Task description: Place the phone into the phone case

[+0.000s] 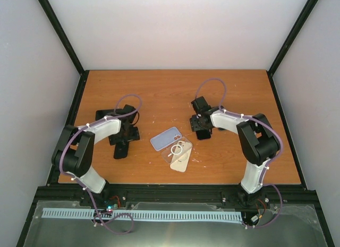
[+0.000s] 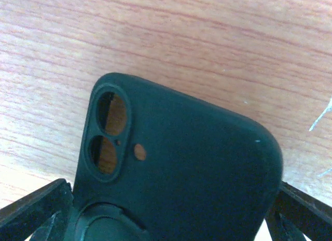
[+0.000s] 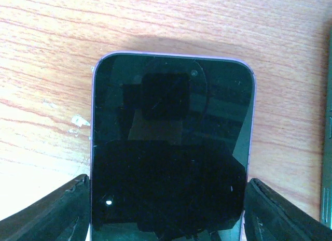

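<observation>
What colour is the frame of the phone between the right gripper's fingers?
Lilac, edging the phone; clearest in the right wrist view.

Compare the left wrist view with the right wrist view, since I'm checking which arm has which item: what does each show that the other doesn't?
Only the left wrist view shows the dark case, wood visible through its camera cutouts, between the fingers of the left end effector. Only the right wrist view shows the phone, dark screen up with a purple rim, clamped by the right end effector. Both show the wooden table underneath and black fingers flanking the item.
</observation>
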`<control>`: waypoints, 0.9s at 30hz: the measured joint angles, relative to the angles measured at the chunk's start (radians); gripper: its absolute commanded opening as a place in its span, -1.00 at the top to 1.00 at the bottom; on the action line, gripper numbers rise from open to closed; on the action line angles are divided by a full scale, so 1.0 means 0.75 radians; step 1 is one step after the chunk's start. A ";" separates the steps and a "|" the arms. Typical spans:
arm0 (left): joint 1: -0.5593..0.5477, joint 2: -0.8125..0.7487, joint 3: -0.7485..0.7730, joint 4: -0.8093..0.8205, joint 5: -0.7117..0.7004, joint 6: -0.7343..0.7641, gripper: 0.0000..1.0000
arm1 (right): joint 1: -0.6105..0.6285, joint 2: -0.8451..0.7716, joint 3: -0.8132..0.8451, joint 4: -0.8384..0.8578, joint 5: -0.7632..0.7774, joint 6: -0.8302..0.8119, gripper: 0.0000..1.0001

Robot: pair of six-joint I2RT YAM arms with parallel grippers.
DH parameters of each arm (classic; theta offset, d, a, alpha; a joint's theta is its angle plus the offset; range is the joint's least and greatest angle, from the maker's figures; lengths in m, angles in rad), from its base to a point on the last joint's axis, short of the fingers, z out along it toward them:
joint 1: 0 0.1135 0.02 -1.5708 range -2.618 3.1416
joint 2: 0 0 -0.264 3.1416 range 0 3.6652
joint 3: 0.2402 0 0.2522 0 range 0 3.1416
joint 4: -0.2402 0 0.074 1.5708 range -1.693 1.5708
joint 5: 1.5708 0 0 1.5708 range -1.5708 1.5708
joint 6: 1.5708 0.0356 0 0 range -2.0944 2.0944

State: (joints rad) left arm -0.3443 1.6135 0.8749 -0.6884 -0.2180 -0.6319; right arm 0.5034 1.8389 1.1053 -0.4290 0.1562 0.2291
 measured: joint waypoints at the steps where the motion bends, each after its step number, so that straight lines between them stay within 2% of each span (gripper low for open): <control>1: 0.003 0.001 0.002 0.000 -0.001 0.002 -0.99 | 0.000 -0.005 -0.003 0.000 -0.001 0.000 -0.36; 4: 0.003 -0.001 0.002 0.009 0.007 0.005 -0.97 | -0.002 -0.010 -0.010 0.004 -0.005 0.000 -0.35; 5: 0.003 -0.002 -0.001 0.017 0.017 0.007 -0.90 | -0.004 -0.010 -0.014 0.005 -0.007 0.000 -0.35; 8: 0.004 -0.021 -0.030 0.046 0.034 0.027 -0.41 | -0.008 -0.010 -0.027 0.005 -0.013 0.001 -0.35; 9: 0.007 -0.029 -0.039 0.060 0.024 0.040 -0.31 | -0.009 -0.010 -0.031 0.004 -0.015 0.002 -0.35; 11: 0.012 -0.046 -0.038 0.076 0.010 0.051 -0.23 | -0.010 -0.011 -0.033 0.006 -0.015 0.003 -0.35; 18: 0.010 -0.066 -0.037 0.136 0.157 0.049 -0.19 | -0.017 -0.029 -0.041 0.007 -0.017 0.005 -0.35; 24: 0.002 -0.185 -0.178 0.391 0.646 -0.001 -0.09 | -0.028 -0.051 -0.058 0.012 -0.027 0.018 -0.35; 25: 0.000 -0.176 -0.190 0.420 0.704 -0.008 -0.11 | -0.029 -0.052 -0.062 0.015 -0.032 0.021 -0.35; 27: 0.000 -0.153 -0.195 0.448 0.761 -0.016 -0.38 | -0.030 -0.052 -0.069 0.019 -0.041 0.025 -0.35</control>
State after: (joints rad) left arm -0.3443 1.4990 0.7284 -0.3523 0.3527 -0.6441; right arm 0.4808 1.7996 1.0538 -0.4145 0.1253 0.2478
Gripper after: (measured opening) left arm 0.553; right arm 0.729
